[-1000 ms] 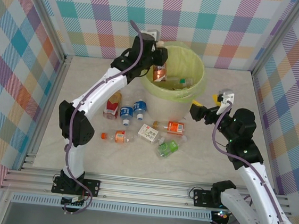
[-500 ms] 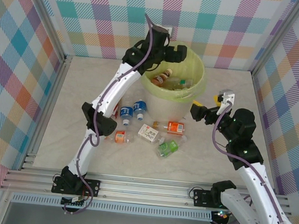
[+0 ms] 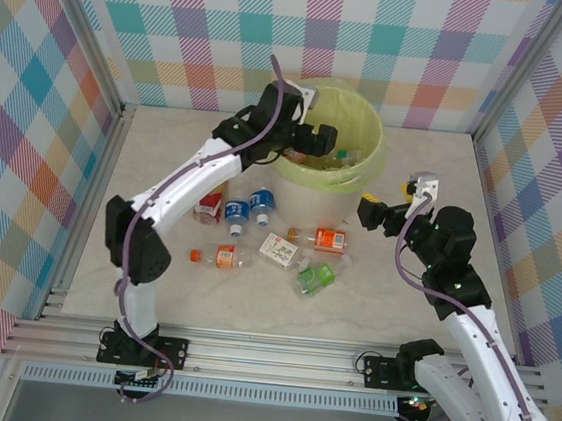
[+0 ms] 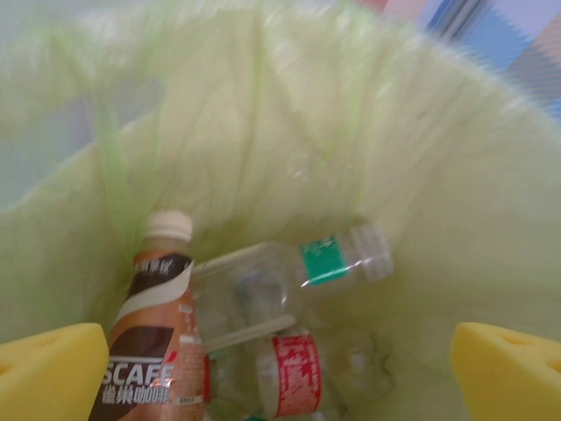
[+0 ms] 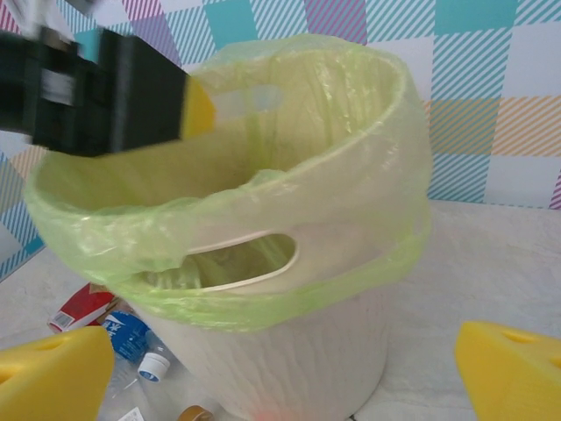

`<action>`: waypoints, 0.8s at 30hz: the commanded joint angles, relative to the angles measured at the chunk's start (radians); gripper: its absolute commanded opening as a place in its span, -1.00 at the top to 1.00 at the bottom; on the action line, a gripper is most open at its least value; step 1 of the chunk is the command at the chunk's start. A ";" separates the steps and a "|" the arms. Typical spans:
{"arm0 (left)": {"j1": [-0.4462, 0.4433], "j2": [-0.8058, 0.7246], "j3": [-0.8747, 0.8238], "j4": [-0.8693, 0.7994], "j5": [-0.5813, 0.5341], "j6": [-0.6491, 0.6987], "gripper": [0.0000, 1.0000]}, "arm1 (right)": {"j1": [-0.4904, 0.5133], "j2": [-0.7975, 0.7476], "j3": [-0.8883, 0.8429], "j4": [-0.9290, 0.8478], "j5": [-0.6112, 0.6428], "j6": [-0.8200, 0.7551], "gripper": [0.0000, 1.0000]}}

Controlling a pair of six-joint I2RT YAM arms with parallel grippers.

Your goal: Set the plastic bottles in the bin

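Plastic bottles [image 3: 326, 238] lie loose on the pale table [image 3: 152, 288] in front of the arms, several of them in a loose row; the top view shows this row whole, while the right wrist view catches just its left end. The orange-labelled bottle [image 3: 224, 257] lies with its long axis left to right, cap to the left; two blue-labelled bottles [image 3: 237, 214] lie side by side, caps toward the near edge.

Farther in, the right gripper [image 3: 366, 207] stands just beside the bin [image 3: 360, 174] on its right; its own camera shows the yellow pads [image 5: 53, 377] spread wide with nothing between them, and the bin's pale wall [image 5: 307, 351] in front, a handle slot showing under the yellow-green bag [image 5: 368, 175].

The left gripper [image 3: 314, 139] hangs over the bin's near-left rim; its fingers [image 4: 508, 368] are far apart and hold nothing. Its wrist view looks inside the bin: a brown coffee bottle [image 4: 153, 333] leans almost upright, white cap up; a clear green-labelled bottle [image 4: 298, 267] lies across the bottom, cap pointing right; a red-labelled bottle [image 4: 289, 373] lies lower, its ends too blurred to tell its direction.
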 commanded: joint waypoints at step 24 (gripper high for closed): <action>-0.008 -0.677 -0.686 0.218 -0.366 -0.410 -1.00 | 0.004 0.088 -0.097 0.201 0.105 0.078 -0.99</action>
